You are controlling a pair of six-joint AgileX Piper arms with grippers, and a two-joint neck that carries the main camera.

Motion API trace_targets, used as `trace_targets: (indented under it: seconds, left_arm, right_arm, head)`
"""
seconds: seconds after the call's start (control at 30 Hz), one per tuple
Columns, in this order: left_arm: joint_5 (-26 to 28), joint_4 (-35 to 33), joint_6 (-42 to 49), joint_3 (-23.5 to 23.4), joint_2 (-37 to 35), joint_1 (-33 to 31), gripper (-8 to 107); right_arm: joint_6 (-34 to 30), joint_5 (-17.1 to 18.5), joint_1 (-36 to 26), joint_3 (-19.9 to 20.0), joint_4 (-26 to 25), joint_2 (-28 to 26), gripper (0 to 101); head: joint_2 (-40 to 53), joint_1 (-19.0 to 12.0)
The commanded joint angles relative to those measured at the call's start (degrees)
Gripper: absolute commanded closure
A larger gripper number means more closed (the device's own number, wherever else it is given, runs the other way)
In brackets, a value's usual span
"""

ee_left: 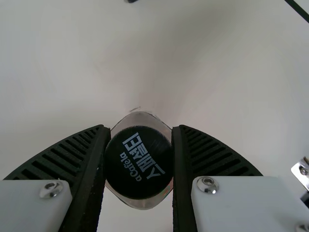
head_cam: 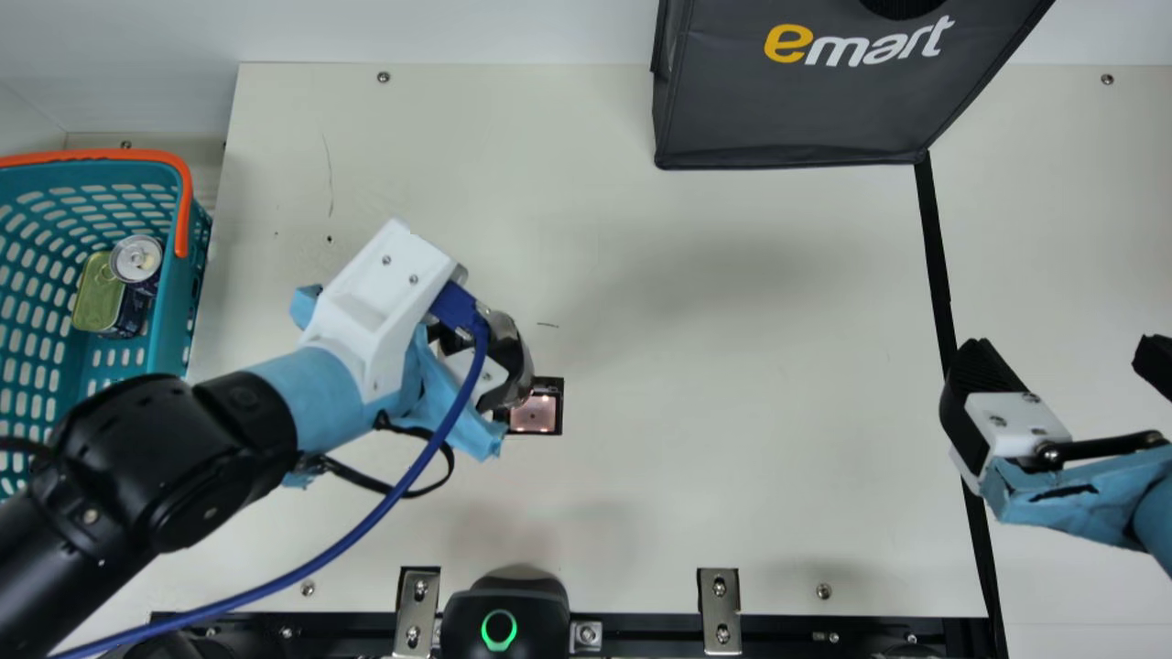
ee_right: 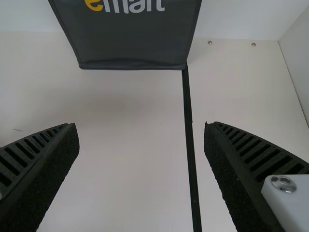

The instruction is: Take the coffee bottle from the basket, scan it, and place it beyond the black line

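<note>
Your left gripper (ee_left: pixel 140 128) clamps the coffee bottle (ee_left: pixel 139 166) right of the basket (head_cam: pixel 171 320), right gripper (ee_right: pixel 141 124) open; scan unclear, placement remains.

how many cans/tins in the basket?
2 visible: a round can and, beside it, a gold-lidded tin, both near the right wall of the basket in the main view. My left arm covers part of it, so more may be hidden.

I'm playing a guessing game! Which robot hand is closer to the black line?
The right hand. It hovers right by the black line, with its fingers open. The left hand is farther away, on the basket's side of the line, gripping the bottle.
</note>
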Motion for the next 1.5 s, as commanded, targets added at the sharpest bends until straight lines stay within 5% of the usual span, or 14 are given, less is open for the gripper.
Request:
trace_targets:
  seconds: [0.0, 0.7, 1.47]
  left_arm:
    - [0.3, -0.5, 0.5, 0.2, -0.6, -0.4, 89]
    - [3.2, -7.7, 8.2, 2.0, -5.4, -4.4, 89]
    - [5.5, -17.3, 24.6, 6.0, -9.3, 0.1, 89]
  right_arm:
    - [0.0, 0.0, 0.0, 0.0, 0.0, 0.0, 10]
    - [0.0, 0.0, 0.0, 0.0, 0.0, 0.0, 10]
    - [0.0, 0.0, 0.0, 0.0, 0.0, 0.0, 10]
  head:
    - [0.1, -1.5]
    - [0.1, -1.5]
    - [0.1, -1.5]
